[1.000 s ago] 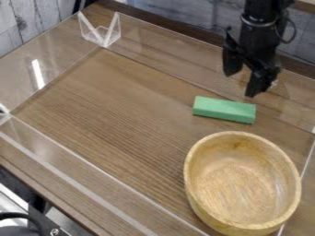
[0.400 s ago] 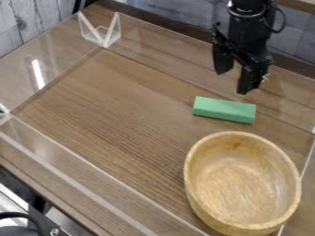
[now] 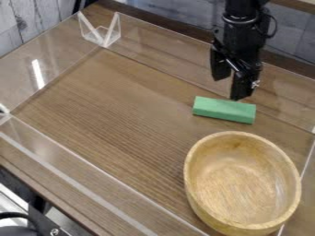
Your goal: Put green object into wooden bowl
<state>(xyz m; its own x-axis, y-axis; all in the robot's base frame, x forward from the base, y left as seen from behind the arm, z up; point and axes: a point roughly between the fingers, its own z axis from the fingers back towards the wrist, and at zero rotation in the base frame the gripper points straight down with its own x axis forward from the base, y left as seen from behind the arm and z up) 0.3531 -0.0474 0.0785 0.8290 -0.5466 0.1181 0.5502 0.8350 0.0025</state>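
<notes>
Your wooden bowl sits empty at the near right of the table, a short carry from the green object lying flat just beyond its rim. Your gripper hangs pointing down just behind the block, fingers spread wide and holding nothing, ready to straddle it.

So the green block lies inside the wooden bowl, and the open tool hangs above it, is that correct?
Not quite. The green block lies on the table, beside the wooden bowl, which holds nothing. The camera view shows this. The rest is right: the open tool hangs above the block.
</notes>
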